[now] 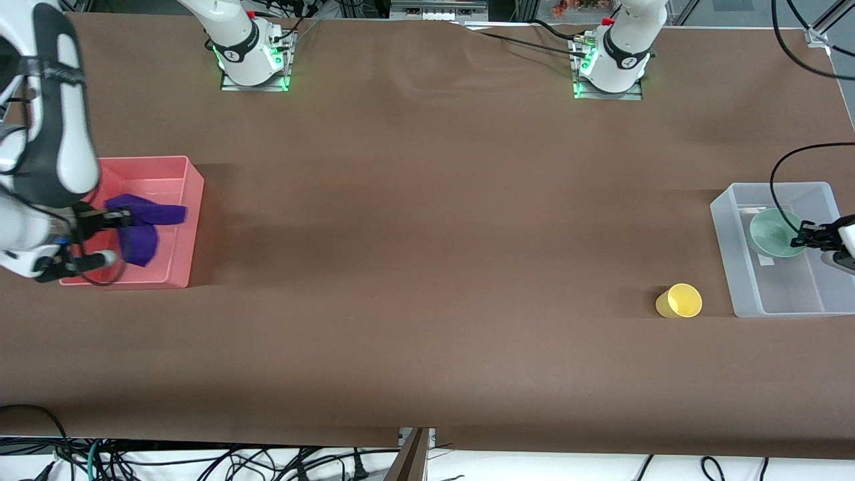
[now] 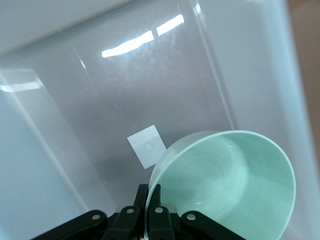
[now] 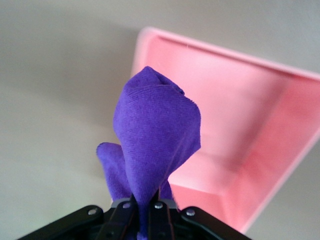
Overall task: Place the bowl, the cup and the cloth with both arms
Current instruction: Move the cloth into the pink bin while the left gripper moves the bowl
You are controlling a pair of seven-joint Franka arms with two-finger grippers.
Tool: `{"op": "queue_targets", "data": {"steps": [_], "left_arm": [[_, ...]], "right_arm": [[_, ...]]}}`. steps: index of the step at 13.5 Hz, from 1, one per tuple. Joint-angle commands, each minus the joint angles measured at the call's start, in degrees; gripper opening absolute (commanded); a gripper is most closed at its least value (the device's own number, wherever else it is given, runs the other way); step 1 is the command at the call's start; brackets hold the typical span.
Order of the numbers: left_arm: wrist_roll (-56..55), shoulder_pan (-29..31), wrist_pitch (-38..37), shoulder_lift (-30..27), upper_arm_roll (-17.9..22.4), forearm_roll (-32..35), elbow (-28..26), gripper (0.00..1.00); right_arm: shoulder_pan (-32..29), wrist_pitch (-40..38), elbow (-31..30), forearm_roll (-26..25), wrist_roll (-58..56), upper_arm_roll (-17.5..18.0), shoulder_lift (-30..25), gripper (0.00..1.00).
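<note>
at the right arm's end of the table sits a pink bin (image 1: 190,220), and the right gripper (image 1: 115,218) hangs over it with its fingers pinched together on the purple cloth (image 1: 143,227). the cloth dangles in a bunched fold, its lower end drooping into the bin; the right wrist view shows it trailing from the fingertips with the bin below.

moving along the brown table (image 1: 427,267), the middle is bare until the yellow cup (image 1: 679,300), standing upright just beside the clear bin (image 1: 725,220), apart from it.

over the clear bin, the left gripper (image 1: 807,236) is clamped on the rim of the mint bowl (image 1: 773,232), which is tilted with its mouth showing. can't tell if the bowl touches the bin floor yet.

what could go wrong imo: the cloth could drape over the pink wall if let go off-centre, since it's floppy. the bowl is held by a thin edge, so it may roll or clatter when released at that tilt. the cup, being upright, could tip over when nudged.

count: one cloth, one bowl, one cup, two bins, two arms.
</note>
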Motion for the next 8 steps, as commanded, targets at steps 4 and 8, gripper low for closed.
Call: {"op": "queue_targets", "data": {"steps": [4,8], "left_arm": [[1.2,2.0,2.8,3.5,-0.6,-0.9,2.5,0.69],[5.8,1.6,0.9,-1.3,-1.3,-1.1,3.1,1.0]], "right_arm": [[-1.0,7.5,-7.0,-0.5,-2.8,-1.7,0.8,0.1],[-0.9,8.2,-6.6,1.3,-2.0,-1.2,-2.7,1.0]]}}
